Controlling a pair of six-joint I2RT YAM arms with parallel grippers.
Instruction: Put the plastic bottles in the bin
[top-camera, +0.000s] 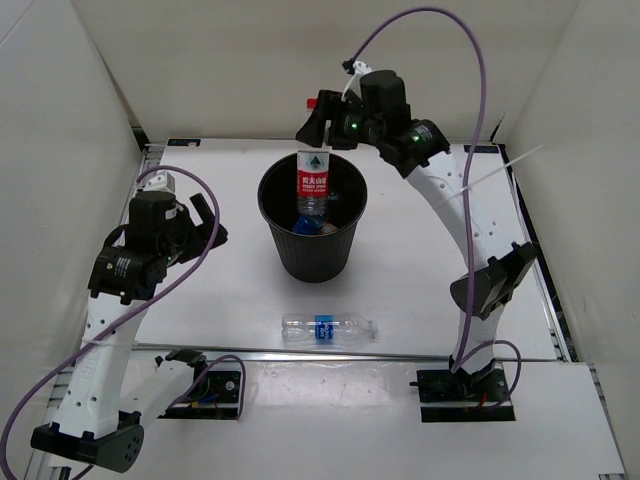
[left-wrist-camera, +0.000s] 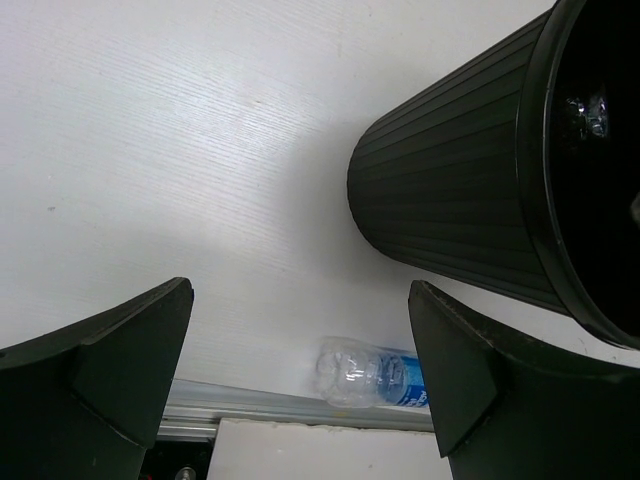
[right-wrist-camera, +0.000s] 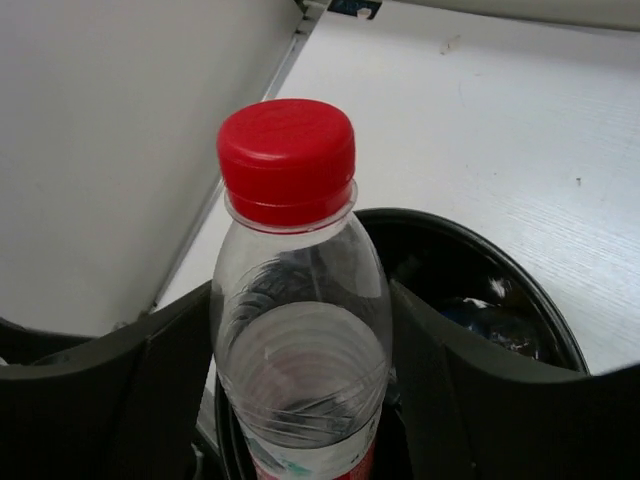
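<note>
The black bin (top-camera: 315, 255) stands mid-table. My right gripper (top-camera: 322, 132) is above its far rim, opening around a clear red-labelled bottle (top-camera: 313, 182) that hangs cap-down into the bin's mouth. In the right wrist view the bottle (right-wrist-camera: 300, 340), with its red cap, sits between my fingers (right-wrist-camera: 470, 380) over the bin rim (right-wrist-camera: 530, 290). Other bottles lie inside the bin (top-camera: 305, 225). A clear blue-labelled bottle (top-camera: 326, 329) lies on its side near the front edge. My left gripper (top-camera: 205, 228) is open and empty, left of the bin; its view shows that bottle (left-wrist-camera: 370, 375) and the bin wall (left-wrist-camera: 450, 190).
A metal rail (top-camera: 250, 352) runs along the table's front edge, right in front of the lying bottle. White walls enclose the left, back and right sides. Purple cables loop over both arms.
</note>
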